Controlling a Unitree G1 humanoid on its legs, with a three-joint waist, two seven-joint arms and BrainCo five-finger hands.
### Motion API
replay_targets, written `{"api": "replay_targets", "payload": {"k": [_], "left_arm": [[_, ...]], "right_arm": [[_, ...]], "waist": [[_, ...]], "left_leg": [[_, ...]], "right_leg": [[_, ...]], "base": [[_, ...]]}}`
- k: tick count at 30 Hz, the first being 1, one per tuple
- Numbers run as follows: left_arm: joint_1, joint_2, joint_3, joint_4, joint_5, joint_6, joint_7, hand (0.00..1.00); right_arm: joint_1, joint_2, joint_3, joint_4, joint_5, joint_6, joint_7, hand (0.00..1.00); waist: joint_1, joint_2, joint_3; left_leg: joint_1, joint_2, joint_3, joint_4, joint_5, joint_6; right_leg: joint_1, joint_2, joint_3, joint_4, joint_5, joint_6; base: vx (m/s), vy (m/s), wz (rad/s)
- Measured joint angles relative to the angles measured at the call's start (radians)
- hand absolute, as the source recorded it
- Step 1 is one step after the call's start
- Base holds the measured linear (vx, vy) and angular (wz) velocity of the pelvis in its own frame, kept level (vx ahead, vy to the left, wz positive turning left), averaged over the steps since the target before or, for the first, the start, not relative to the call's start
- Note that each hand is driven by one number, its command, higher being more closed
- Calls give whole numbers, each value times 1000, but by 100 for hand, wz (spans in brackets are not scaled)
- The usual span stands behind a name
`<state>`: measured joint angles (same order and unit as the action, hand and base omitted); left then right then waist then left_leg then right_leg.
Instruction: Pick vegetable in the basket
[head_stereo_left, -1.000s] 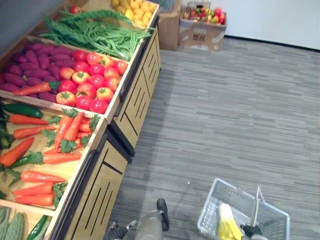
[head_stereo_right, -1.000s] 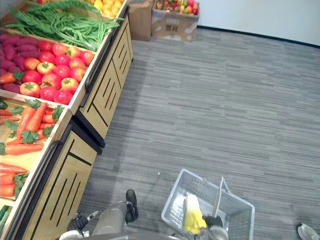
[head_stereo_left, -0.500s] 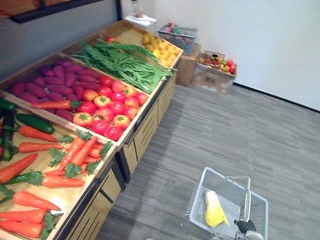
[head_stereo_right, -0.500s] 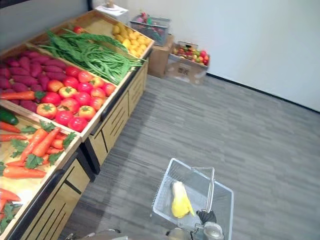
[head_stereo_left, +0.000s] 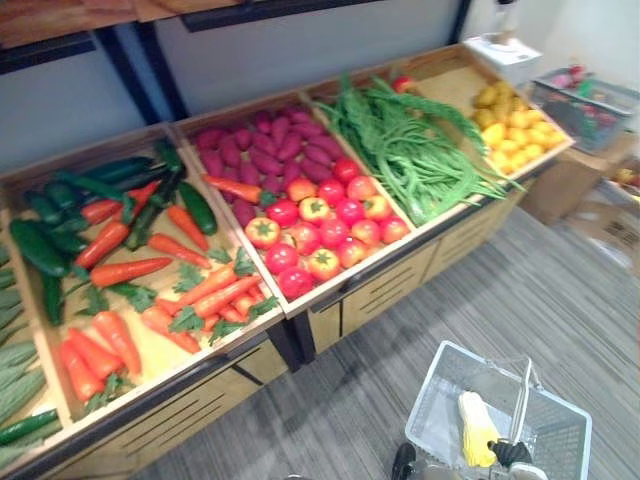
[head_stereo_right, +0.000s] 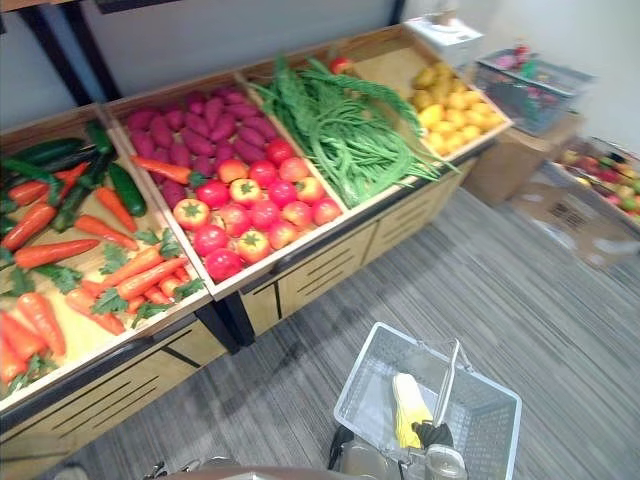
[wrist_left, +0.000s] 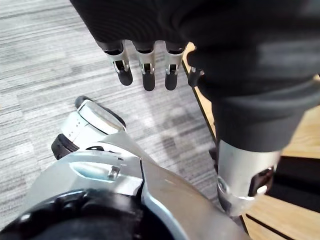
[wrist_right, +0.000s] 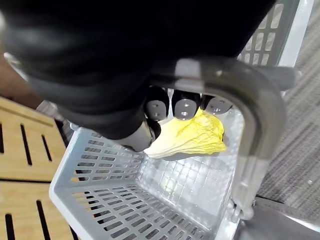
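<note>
A grey wire basket (head_stereo_left: 428, 412) hangs low at the right over the floor, with a pale yellow cabbage (head_stereo_left: 476, 428) lying inside. My right hand (head_stereo_left: 512, 454) sits at the basket's near side, its fingers (wrist_right: 182, 107) curled round the grey handle (wrist_right: 255, 120); the cabbage (wrist_right: 195, 137) shows just beyond them. Relaxed, straight fingers of my left hand (wrist_left: 145, 65) hang over the grey floor beside the stand's wooden front and hold nothing. The stand's bins hold carrots (head_stereo_left: 210, 290), tomatoes (head_stereo_left: 320, 225), green beans (head_stereo_left: 420, 150), cucumbers (head_stereo_left: 60, 240) and purple sweet potatoes (head_stereo_left: 255, 150).
The long wooden produce stand (head_stereo_right: 320, 270) runs across the left and back. Yellow fruit (head_stereo_right: 450, 100) fills its far bin. Another wire basket (head_stereo_right: 525, 85) and a cardboard box of fruit (head_stereo_right: 590, 200) stand at the far right. Grey floor (head_stereo_right: 560, 320) lies open on the right.
The camera has swung toward the stand, so the whole picture has shifted and the bins now spread across the view. The basket with the cabbage stays in my right hand.
</note>
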<state>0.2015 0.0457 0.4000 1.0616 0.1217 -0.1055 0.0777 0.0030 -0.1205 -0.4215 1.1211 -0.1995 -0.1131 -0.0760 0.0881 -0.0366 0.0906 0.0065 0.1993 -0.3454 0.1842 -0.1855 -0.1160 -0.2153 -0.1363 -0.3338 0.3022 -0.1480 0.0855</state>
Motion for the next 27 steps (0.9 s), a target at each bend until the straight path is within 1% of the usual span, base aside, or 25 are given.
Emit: {"api": "replay_targets", "payload": {"k": [1, 2, 3, 4, 5, 6, 7, 8, 9, 10, 11, 12, 13, 14, 15, 16, 17, 19, 21, 22, 27], "left_arm": [[-1, -1, -1, -10, -1, 0, 8, 0], [-18, -12, -9, -21, -3, 2, 21, 0], [-22, -14, -12, -23, -9, 6, 31, 0], [-46, 3, -19, -15, -33, 9, 43, 0], [-63, 26, -24, -3, -38, 8, 47, 0], [-86, 18, -59, 2, -40, 11, 48, 0], [-89, 24, -74, -4, -34, 7, 44, 0], [-89, 25, -75, -4, -32, 9, 46, 0], [-90, 22, -79, -2, -32, 10, 50, 0], [-83, 8, -80, -7, -32, 10, 53, 0], [-74, -2, -80, -9, -32, 9, 55, 0], [-60, -9, -81, -8, -32, 10, 56, 0], [-60, 2, -79, -9, -32, 19, 56, 0], [-60, 9, -79, -7, -32, 21, 57, 0], [-55, 25, -78, 1, -32, 23, 58, 0], [-45, 27, -78, 5, -32, 24, 58, 0], [-42, 26, -78, 5, -32, 25, 58, 0], [-44, 24, -78, 3, -32, 25, 60, 0], [-50, 25, -78, -3, -32, 19, 62, 0], [-79, 51, -60, 14, -32, 20, 75, 0], [-79, 51, -60, 15, -32, 20, 75, 0]], "right_arm": [[0, -3, 4, 19, -1, 1, -1, 100], [-7, -16, 8, 26, 3, -2, -7, 100], [-14, -31, 13, 22, 4, -5, -7, 100], [-26, -42, 45, 5, 5, -8, -9, 100], [-26, -30, 46, -7, 5, -8, -8, 100], [-31, -40, 44, -3, 5, -4, -9, 100], [-31, -42, 44, -6, 5, -11, -8, 100], [-33, -44, 44, -8, 6, -8, -8, 100], [-30, -45, 44, -4, 6, 3, -9, 100], [-18, -47, 44, -4, 6, 6, -7, 100], [-18, -50, 43, -4, 6, 6, -5, 100], [-24, -50, 46, -4, 6, 5, -1, 100], [-34, -23, 55, -4, 3, 4, 2, 100], [-42, -9, 67, -3, 3, 5, 5, 100], [-50, 14, 71, 23, 3, 12, 10, 100], [-47, 30, 75, 40, 3, 16, 15, 100], [-40, 38, 76, 41, 3, 15, 16, 100], [-50, 24, 76, 31, 3, 16, 4, 100], [-46, 21, 79, 32, 3, 14, 7, 100], [-49, 44, 193, 36, 4, 0, 21, 100], [-49, 44, 192, 37, 4, 0, 21, 100]], "waist": [[-3, 6, -13], [-14, 14, -2], [-19, 32, 1], [-26, 40, 4], [-27, 29, 28], [-32, 42, 29], [-42, 38, 37], [-51, 26, 45], [-54, 28, 47], [-53, 38, 44], [-51, 52, 36], [-42, 72, 24], [-40, 52, 24], [-36, 39, 28], [-24, 18, 35], [-23, 11, 32], [-25, 11, 32], [-28, 15, 33], [-31, 12, 33], [-32, -50, 35], [-32, -50, 35]], "left_leg": [[-30, -4, -22, -17, 58, -21], [-43, -6, -2, -17, 120, -16], [-64, 16, 24, 7, 121, -13], [-123, 71, 132, 85, 108, -32], [-154, 75, 225, 138, 93, -46], [-201, 133, 434, 187, 68, -40], [-207, 141, 637, 177, 63, -31], [-202, 129, 720, 151, 62, -31], [-168, 79, 812, 50, 64, -31], [-139, 19, 826, -83, 116, -6], [-130, 1, 819, -137, 184, 18], [-115, -14, 821, -191, 229, 49], [-123, -37, 787, -213, 229, 48], [-129, -42, 776, -214, 229, 48], [-129, -46, 773, -214, 229, 48], [-124, -47, 771, -214, 229, 48], [-119, -46, 767, -213, 229, 48], [-106, -44, 768, -206, 229, 49], [-94, -46, 772, -201, 229, 49], [-76, -128, 741, -289, 249, 63], [-74, -129, 742, -288, 249, 63]], "right_leg": [[6, -27, -28, 20, -3, -5], [-53, -60, -43, 162, -25, -41], [-89, -44, -30, 188, -57, -36], [5, 60, -23, -234, 52, -48], [65, 62, -62, -337, 210, -68], [86, 75, -142, -356, 222, -76], [107, 57, -190, -352, 220, -79], [126, 41, -213, -351, 219, -80], [161, 9, -249, -339, 216, -77], [184, -11, -282, -313, 209, -68], [187, -11, -296, -300, 204, -61], [190, -9, -318, -277, 171, -40], [191, -26, -331, -268, 150, -24], [188, -31, -330, -265, 148, -22], [185, -38, -323, -253, 148, -22], [183, -45, -317, -229, 148, -22], [182, -50, -316, -205, 148, -22], [164, -69, -312, -137, 148, -22], [173, -73, -299, -141, 148, -23], [187, -78, -221, -292, 139, 41], [189, -76, -219, -299, 139, 42]], "base": [[480, -87, 186], [338, -50, 168], [161, -68, 158], [85, -94, 133], [82, -54, 153], [165, 29, 152], [94, 80, 143], [196, 171, 160], [199, 223, 158], [233, 286, 143], [166, 291, 101], [159, 239, 82], [149, 188, 73], [130, 88, 48], [103, 44, 14], [101, 37, 7], [94, 27, -2], [61, 10, -10], [32, -8, -6], [32, -16, -7], [0, 0, 0]]}}
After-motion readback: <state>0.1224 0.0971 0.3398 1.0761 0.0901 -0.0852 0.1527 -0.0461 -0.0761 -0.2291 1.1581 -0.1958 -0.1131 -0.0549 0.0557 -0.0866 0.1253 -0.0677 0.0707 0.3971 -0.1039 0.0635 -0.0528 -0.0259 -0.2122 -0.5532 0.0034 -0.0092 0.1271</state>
